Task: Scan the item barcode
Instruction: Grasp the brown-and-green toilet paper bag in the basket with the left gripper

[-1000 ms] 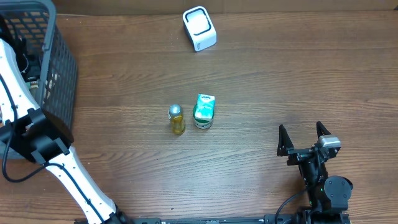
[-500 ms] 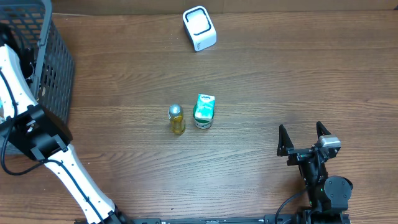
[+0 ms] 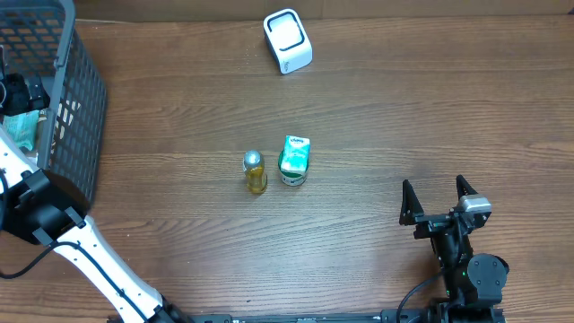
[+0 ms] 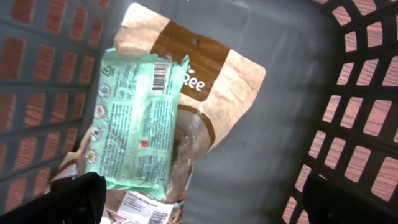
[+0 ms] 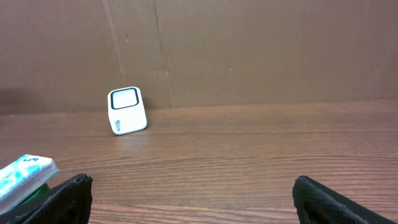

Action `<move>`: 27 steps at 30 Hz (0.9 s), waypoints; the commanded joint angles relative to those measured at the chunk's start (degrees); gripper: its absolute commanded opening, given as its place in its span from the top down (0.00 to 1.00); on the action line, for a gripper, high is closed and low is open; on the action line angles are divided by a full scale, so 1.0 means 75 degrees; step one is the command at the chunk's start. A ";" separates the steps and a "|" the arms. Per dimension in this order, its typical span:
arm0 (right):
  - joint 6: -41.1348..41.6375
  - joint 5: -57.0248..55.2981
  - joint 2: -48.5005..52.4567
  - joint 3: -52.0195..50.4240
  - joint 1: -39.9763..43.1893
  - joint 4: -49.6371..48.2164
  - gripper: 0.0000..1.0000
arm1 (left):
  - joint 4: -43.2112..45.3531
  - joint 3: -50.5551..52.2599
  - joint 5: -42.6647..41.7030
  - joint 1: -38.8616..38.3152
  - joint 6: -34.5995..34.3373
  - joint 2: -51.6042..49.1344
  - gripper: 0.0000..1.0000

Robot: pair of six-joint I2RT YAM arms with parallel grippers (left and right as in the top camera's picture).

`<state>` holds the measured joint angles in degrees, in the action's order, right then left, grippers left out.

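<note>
Well to the right of the basket, at the near edge of the table, the right gripper is seen parked with its jaws spread wide and nothing between them. Midway between it and the basket, a small yellow bottle and a green carton are stood just beside each other. Inside the basket the left gripper is hung fully open and empty above a mint-green packet, which is laid across a brown paper pouch; a barcode is shown at the packet's far end. The packet is judged the likely item to be scanned. It would best be pinched across its narrow width, with the barcode left uncovered and the pouch beneath left behind, then carried to the white scanner far right of the basket, at the back of the table. Compared with a second ago, the left arm has been swung further left and slightly higher in the basket, which looks nudged slightly left; all else is unchanged.
</note>
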<state>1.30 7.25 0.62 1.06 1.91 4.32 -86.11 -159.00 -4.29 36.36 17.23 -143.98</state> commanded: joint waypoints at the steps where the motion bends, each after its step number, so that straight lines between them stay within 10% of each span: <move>1: 0.0003 -0.0020 -0.0061 -0.0082 0.0041 -0.0026 0.00 | 0.0149 0.0621 0.0099 -0.0038 0.0472 0.0154 0.00; 27: 0.0003 -0.0020 -0.0061 -0.0082 0.0041 -0.0026 0.00 | 0.1682 0.3436 0.1460 -0.0055 0.0385 0.0154 0.00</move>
<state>1.28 7.25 0.62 1.06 1.91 4.32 -73.78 -137.53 4.69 35.99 20.03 -143.22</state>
